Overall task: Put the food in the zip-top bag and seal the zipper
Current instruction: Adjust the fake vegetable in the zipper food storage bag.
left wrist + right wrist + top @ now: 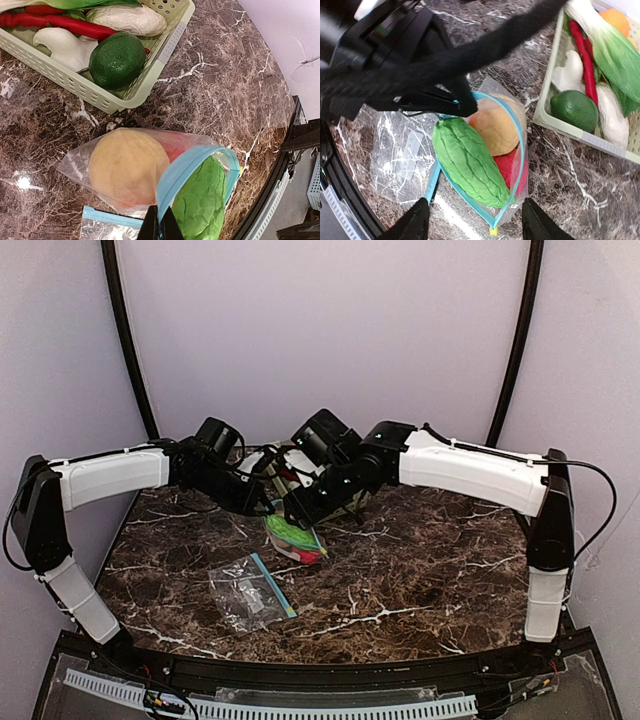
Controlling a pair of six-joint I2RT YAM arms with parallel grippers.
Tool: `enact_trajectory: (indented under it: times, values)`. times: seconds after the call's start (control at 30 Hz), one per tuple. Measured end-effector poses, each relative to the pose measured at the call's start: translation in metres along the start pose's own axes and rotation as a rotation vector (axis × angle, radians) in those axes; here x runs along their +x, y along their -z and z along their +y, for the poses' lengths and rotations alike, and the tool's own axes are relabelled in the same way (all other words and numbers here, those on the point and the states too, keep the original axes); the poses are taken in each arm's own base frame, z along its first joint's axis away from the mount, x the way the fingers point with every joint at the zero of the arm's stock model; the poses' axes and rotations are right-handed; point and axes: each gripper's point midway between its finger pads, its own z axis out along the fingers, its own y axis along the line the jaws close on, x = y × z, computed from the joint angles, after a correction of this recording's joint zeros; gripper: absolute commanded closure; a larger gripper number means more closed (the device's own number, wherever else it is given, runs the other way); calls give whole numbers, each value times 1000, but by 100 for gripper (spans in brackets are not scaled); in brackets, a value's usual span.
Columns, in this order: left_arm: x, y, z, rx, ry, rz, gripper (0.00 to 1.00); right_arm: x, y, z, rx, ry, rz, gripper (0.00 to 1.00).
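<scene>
A clear zip-top bag [517, 107] with a blue zipper rim [187, 170] lies open on the marble table. Inside it are a peach [127, 167], a red apple [517, 172] and a green bitter melon [470, 162] that sticks out of the mouth. My left gripper [160, 227] is shut on the bag's blue rim and holds the mouth open. My right gripper [477, 222] is open and empty, just above the bag's mouth, with the bitter melon between its fingers. In the top view both grippers meet over the bag [295, 535].
A pale green lattice basket [170, 40] stands beside the bag, holding a green avocado [117, 60], white radishes [130, 20], red chilli [60, 22], an orange [615, 20] and leafy greens [615, 55]. A second, empty zip-top bag [245, 590] lies nearer the front edge.
</scene>
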Motion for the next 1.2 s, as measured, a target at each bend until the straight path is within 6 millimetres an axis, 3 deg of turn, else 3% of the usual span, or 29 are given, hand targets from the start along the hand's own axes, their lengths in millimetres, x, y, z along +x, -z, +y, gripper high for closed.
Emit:
enact_trajectory:
  times: [0.1, 0.27, 0.43, 0.67, 0.9, 1.2]
  values:
    - [0, 0, 0, 4, 4, 2, 99, 1, -5, 6, -36, -7, -5, 51]
    - [1, -1, 0, 5, 6, 4, 99, -7, -9, 17, -99, 2, -44, 53]
    - [1, -2, 0, 5, 9, 7, 99, -14, -19, 24, -136, 10, -75, 49]
    - [1, -2, 1, 4, 10, 7, 99, -2, -52, 19, -98, 19, -47, 45]
    - [3, -4, 5, -1, 19, 14, 99, 0, -62, 6, -24, 27, -58, 65]
    - [3, -4, 7, -4, 23, 15, 99, -3, -70, -6, 42, 14, -82, 71]
